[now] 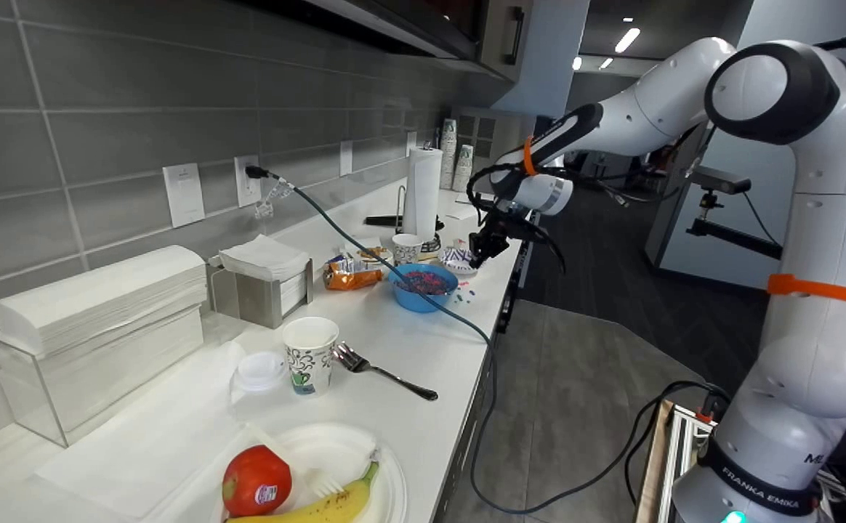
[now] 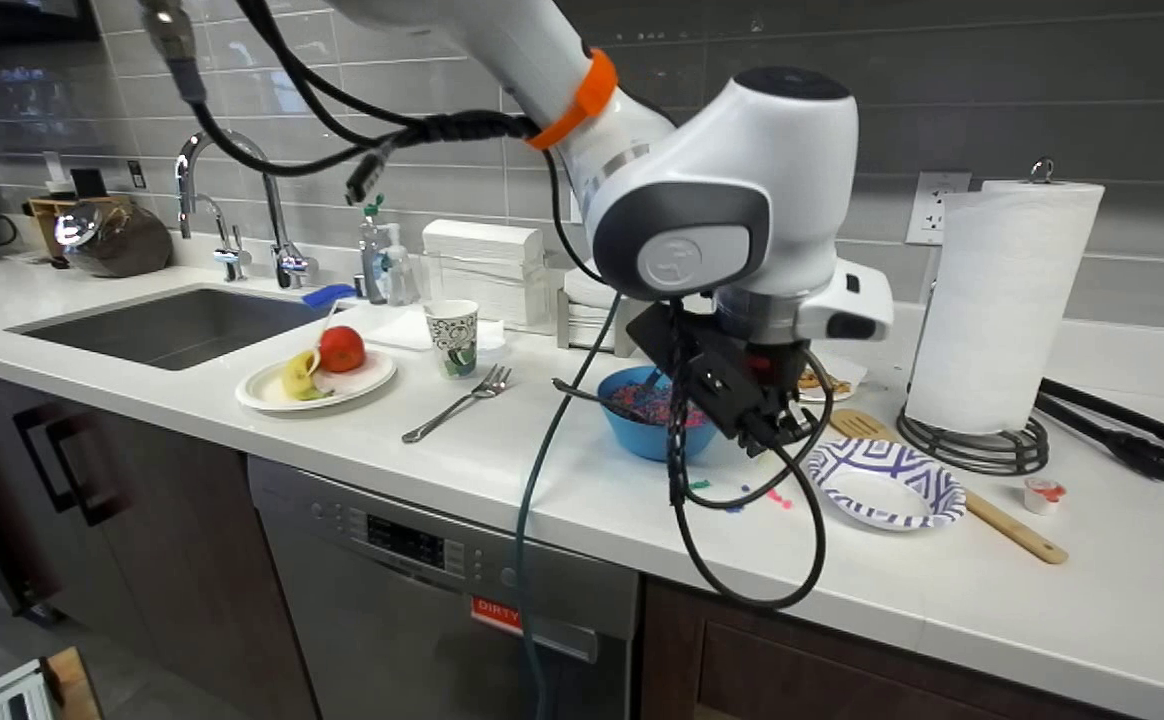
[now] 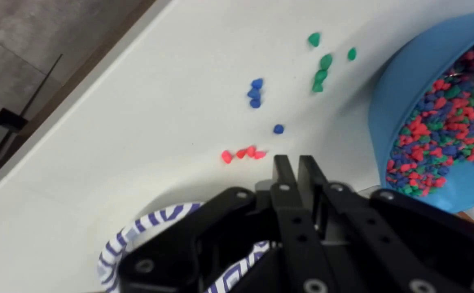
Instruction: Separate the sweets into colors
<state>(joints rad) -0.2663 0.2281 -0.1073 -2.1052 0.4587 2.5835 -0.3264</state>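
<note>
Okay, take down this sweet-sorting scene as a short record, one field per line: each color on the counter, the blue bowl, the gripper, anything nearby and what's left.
Green sweets: five on the counter, three in a row, two set apart
Blue sweets: four, three in a row, one set apart
Red sweets: four in a loose row
Blue bowl: holds a mixed heap of all three colors
Gripper: slightly open, nothing seen in its grip
Nearby: patterned dish
Left to do: sorting the mixed heap
</note>
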